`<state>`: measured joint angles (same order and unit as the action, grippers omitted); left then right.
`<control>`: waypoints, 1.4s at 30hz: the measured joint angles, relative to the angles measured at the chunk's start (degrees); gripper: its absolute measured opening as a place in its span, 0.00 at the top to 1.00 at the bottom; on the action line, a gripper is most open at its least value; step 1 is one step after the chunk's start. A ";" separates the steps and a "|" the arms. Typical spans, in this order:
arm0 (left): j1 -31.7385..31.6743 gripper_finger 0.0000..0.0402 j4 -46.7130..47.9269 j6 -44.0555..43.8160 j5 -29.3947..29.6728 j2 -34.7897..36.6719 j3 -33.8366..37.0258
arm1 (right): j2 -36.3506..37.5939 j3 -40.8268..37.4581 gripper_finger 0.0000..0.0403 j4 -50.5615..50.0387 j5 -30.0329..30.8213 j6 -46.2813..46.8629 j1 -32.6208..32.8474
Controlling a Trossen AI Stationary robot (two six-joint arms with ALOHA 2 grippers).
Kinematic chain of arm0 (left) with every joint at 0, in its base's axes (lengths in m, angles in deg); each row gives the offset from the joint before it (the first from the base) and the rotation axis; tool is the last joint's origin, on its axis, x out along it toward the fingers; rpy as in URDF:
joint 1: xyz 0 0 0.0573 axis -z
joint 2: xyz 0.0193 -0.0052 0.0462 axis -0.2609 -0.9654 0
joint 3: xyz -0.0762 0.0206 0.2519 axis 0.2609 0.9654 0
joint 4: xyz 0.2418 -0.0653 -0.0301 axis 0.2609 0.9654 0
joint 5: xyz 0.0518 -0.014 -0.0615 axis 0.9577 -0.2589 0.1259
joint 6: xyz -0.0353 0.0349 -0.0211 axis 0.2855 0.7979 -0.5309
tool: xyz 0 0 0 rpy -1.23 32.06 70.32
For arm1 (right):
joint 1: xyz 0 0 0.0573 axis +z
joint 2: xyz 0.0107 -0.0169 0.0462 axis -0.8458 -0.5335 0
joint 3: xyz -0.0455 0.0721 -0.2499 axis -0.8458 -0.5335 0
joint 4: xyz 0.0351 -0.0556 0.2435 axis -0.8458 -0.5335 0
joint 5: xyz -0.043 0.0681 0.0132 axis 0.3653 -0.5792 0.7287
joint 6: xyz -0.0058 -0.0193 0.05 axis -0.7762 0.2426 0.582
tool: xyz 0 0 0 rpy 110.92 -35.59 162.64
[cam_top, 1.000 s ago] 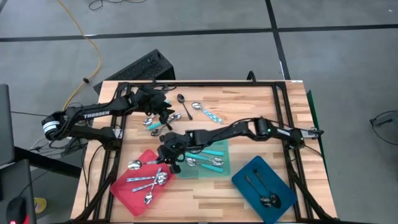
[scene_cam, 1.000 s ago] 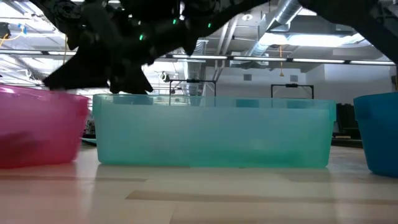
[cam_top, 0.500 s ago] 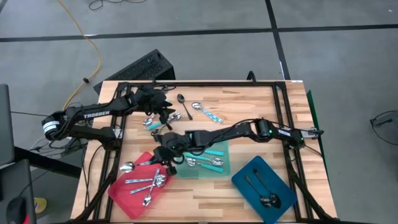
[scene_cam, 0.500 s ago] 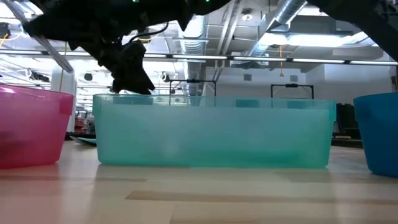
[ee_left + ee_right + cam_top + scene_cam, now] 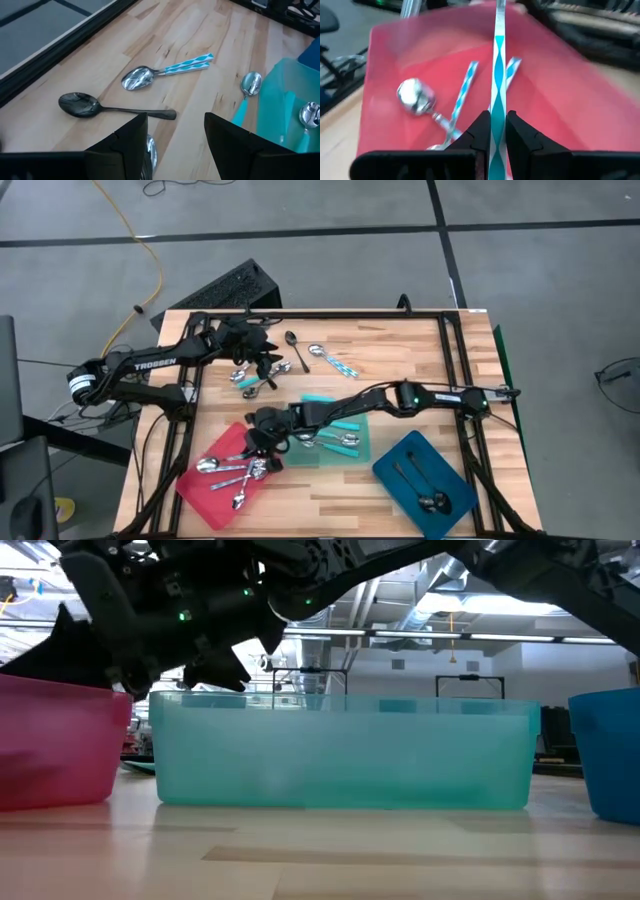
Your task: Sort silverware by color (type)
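My right gripper [image 5: 262, 438] reaches from the table's right over the red tray [image 5: 192, 492] and is shut on a turquoise-handled spoon, whose silver bowl [image 5: 208, 465] points toward the table's left. In the right wrist view the right gripper [image 5: 494, 137] is above spoons lying in the tray [image 5: 415, 97]. My left gripper [image 5: 262, 362] hangs open over loose spoons at the far left. In the left wrist view its fingers [image 5: 175, 145] stand above a dark spoon [image 5: 112, 107], with a turquoise-handled spoon [image 5: 165, 72] beyond. My right gripper pinches the spoon's turquoise-patterned handle [image 5: 496, 102] between its two fingers. The handle runs straight out ahead of the fingertips, along them. The fingers come from the table's right, slanting down. Whether the bowl rests on the red tray I cannot tell.
The teal tray [image 5: 352, 442] holds turquoise-handled spoons, and another such spoon [image 5: 248, 87] lies beside it. The blue tray [image 5: 440, 470] at the near right holds dark spoons. In the low view the red [image 5: 60, 750], teal [image 5: 340, 755] and blue [image 5: 610, 755] trays stand side by side.
My right gripper has moved toward the table's near-left and down over the red tray, carrying the turquoise-handled spoon. The spoon's bowl has swung from the tray's far-left rim to over its inside. The left arm has kept still.
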<state>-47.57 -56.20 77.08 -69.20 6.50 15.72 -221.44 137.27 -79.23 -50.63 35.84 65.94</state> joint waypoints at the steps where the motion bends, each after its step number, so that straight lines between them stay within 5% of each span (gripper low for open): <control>1: 0.00 0.55 0.01 0.01 0.02 0.00 0.00 | -0.09 -0.03 0.84 -0.31 0.00 -0.36 0.09; 34: 0.02 0.55 -4.27 -0.75 -0.06 0.00 0.02 | -3.42 0.11 0.84 2.84 -1.09 -7.10 1.10; 42: 0.02 0.55 -4.24 -0.14 1.56 0.00 0.02 | -3.45 0.08 0.77 2.81 -0.95 -6.59 1.20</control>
<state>-47.55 -60.44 76.94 -67.64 6.50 15.74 -224.89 137.35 -76.42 -51.58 29.24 67.15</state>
